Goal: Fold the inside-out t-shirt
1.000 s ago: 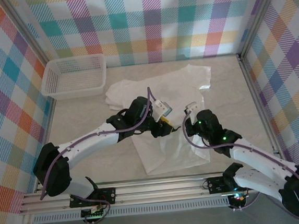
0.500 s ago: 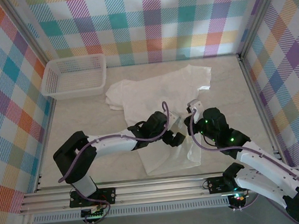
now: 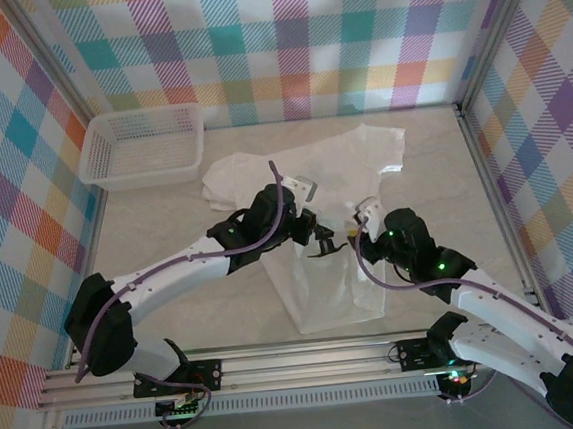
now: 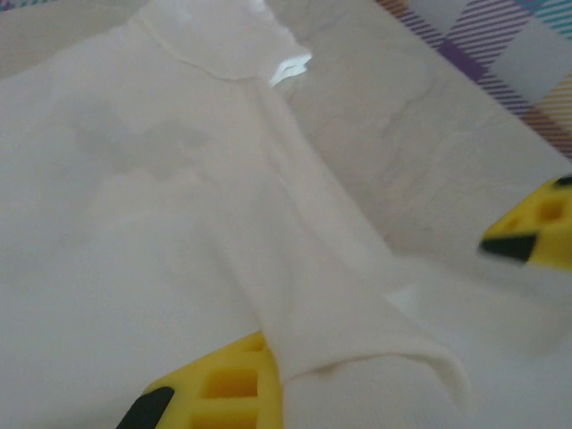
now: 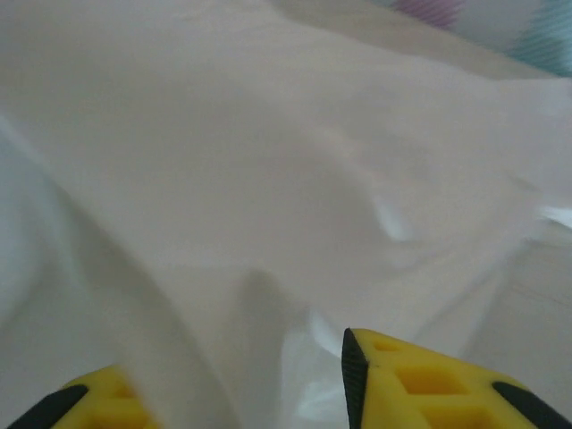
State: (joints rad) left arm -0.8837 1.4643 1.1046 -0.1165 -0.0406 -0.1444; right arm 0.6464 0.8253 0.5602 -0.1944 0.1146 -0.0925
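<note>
Pinching a raised fold

Shut tight, the left pincer [image 3: 321,244] clamps a ridge of the white thin-fabric short-sleeved t-shirt [image 3: 313,172]; just beside it, the right pincer [image 5: 210,384] stands parted over the cloth. The garment lies spread mid-way across the pale desk [image 3: 433,171].

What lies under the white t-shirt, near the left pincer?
In the left wrist view a fold of the t-shirt drapes over one yellow finger of the left pincer. Its covered part, and whatever lies under the cloth elsewhere, cannot be seen.
</note>
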